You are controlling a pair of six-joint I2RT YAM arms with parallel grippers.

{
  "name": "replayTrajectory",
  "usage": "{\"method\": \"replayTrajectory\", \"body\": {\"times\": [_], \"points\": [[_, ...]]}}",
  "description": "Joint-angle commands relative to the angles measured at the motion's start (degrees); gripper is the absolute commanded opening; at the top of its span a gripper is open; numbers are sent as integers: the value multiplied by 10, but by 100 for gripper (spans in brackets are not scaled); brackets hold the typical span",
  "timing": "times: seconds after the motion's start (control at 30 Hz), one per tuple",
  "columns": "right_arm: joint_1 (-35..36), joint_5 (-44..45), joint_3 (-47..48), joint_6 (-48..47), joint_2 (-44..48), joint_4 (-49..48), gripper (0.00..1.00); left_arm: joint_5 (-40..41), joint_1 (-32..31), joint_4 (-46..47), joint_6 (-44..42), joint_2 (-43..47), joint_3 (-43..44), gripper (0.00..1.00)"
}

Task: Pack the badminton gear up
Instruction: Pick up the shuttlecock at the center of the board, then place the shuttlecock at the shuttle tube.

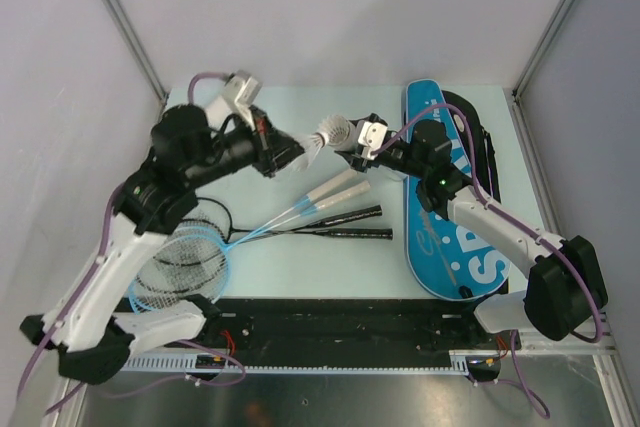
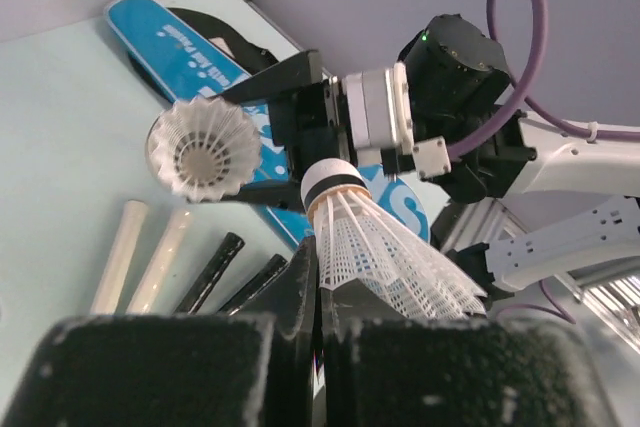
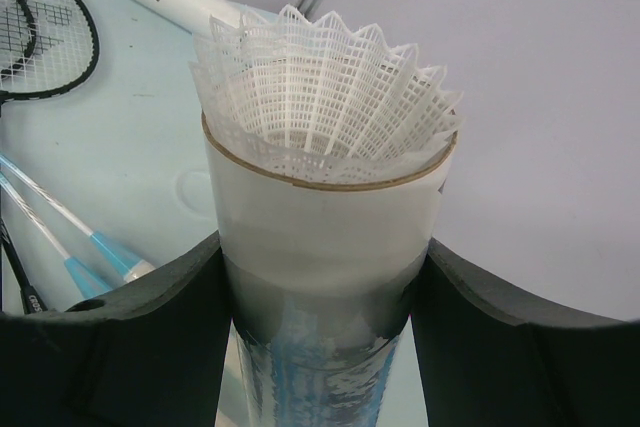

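Rackets (image 1: 335, 194) mid-table, bag (image 1: 435, 247) right; free tabletop (image 1: 300, 107) behind

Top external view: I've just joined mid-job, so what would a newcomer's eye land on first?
Mid-air over the table, the right fingers clamp a white tube with a mesh shuttlecock poking from its mouth. Facing it, the left fingers pinch a second shuttlecock by its skirt, cork toward the tube. Below lie the rackets and, at right, the blue bag.
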State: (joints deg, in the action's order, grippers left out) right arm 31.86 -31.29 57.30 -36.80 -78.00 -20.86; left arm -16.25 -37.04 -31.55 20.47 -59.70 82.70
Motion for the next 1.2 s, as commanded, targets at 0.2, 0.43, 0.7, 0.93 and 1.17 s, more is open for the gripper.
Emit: {"method": "replayTrajectory", "body": {"times": [0.2,0.43,0.7,0.93,1.17], "points": [[7,-11,17,5,8,11,33,-142,60,-49,-2,-144,91,0],[8,-10,18,-6,12,13,33,-93,65,-92,-18,-172,116,0],[14,-2,18,-15,12,15,33,-77,67,-103,-22,-198,138,0],[24,11,18,-26,12,20,33,-7,66,-120,-24,-232,148,0],[29,13,18,-24,7,11,33,42,30,-119,-7,-256,178,33]]}}
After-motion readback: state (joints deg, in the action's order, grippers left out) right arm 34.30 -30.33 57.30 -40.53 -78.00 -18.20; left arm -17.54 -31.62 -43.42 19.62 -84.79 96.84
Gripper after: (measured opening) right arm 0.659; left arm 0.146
